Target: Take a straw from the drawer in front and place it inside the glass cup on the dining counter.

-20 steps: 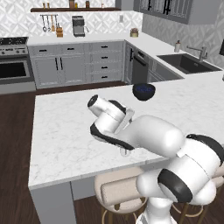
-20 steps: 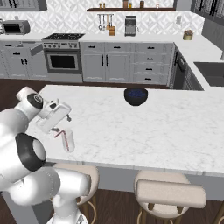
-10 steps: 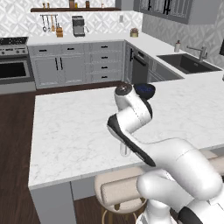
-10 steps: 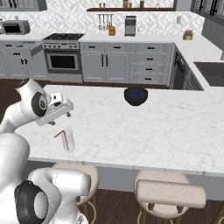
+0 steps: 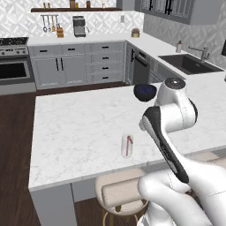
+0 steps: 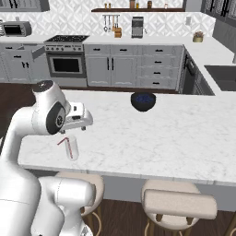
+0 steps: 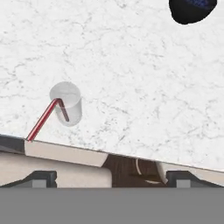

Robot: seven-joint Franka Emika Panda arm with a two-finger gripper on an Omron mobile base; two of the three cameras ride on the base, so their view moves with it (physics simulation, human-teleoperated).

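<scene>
Red straw leaning in a clear glass cup on a marble counter, with the robot's claw raised above it and empty.

The claw (image 7: 112, 177) has its jaws spread wide, with nothing between them. In the hand view, looking down, the glass cup (image 7: 66, 103) stands upright below and to the left of the claw, near the edge of the dining counter (image 7: 131, 78). The straw (image 7: 43, 119) rests inside the cup, its lower end in the glass and its upper end tilted out over the rim toward the counter's edge. A dark blue bowl (image 7: 192, 9) sits well apart, far across the counter from the claw. Beige stools (image 6: 177, 203) stand under the near edge.
</scene>
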